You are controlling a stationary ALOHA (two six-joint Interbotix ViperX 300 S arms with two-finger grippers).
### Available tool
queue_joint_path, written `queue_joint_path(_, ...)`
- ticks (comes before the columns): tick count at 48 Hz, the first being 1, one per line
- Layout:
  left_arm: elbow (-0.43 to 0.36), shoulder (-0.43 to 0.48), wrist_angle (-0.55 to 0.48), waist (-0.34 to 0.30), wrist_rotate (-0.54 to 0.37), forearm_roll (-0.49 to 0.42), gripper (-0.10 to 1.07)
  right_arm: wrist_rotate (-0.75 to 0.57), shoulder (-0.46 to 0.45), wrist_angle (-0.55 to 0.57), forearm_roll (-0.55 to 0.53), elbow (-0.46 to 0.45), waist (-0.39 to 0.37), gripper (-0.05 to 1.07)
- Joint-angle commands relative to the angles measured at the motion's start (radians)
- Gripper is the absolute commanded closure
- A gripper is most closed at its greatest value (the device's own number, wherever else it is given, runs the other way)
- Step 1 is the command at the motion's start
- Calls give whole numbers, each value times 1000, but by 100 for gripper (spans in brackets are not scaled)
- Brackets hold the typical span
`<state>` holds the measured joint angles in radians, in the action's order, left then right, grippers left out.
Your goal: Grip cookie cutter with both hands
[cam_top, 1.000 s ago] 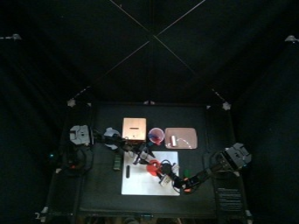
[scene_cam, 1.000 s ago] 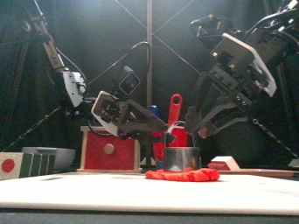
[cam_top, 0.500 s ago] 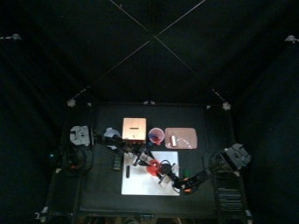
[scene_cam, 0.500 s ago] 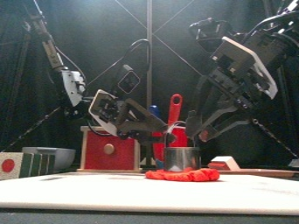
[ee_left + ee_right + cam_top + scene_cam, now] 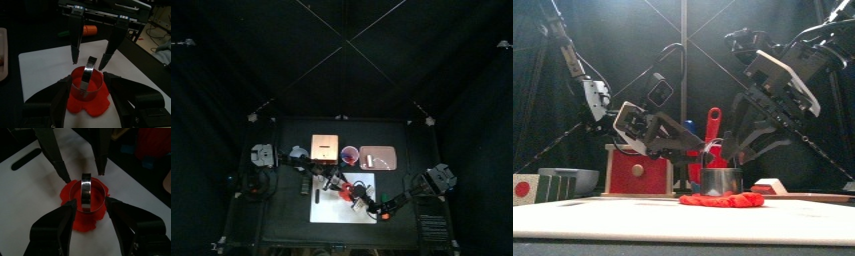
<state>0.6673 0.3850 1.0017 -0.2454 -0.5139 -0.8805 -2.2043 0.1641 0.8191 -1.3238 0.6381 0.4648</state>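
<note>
**Both grippers set astride the cutter, nothing clamped yet**

The cookie cutter (image 5: 87,82), a metal ring with an arched handle, is seen standing on a flattened red lump (image 5: 88,102) at the lower middle of the left wrist view; in the front view it sits low at centre (image 5: 719,181), and in the top view it lies near the table's middle (image 5: 345,189). It rests on the white mat (image 5: 40,67), presumably so that the dough beneath can be cut on a clean surface.

The left gripper (image 5: 88,95) is held wide, its jaws flanking the ring without visible contact. The right gripper (image 5: 85,210) is likewise spread, one jaw on each side of the ring. Each arm's long fingers are visible in the other's wrist view, poised opposite. This facing arrangement is judged to prepare a two-sided squeeze, and closing has yet to take hold.

As for containers, a pale grey bowl (image 5: 350,154) is seen just above and left of the mat in the top view. Its contents cannot be made out.
</note>
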Motion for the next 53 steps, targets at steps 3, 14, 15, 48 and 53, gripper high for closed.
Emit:
queue_joint_path(3, -17, -9, 6, -2, 2, 3, 9, -2, -9, -9, 0, -20, -11, 20)
queue_joint_path(14, -41, 29, 3, 3, 2, 5, 9, -2, -2, -18, 0, -23, -18, 21)
queue_joint_path(15, -44, 34, 6, 3, 2, 5, 9, -2, -3, -18, 0, -23, -18, 21)
queue_joint_path(48, -40, 11, 2, 9, 2, 5, 25, 0, 3, -17, 3, -31, -20, 21)
queue_joint_path(53, -38, 9, 0, 8, 3, 5, 25, 0, 5, -18, 5, -31, -20, 21)
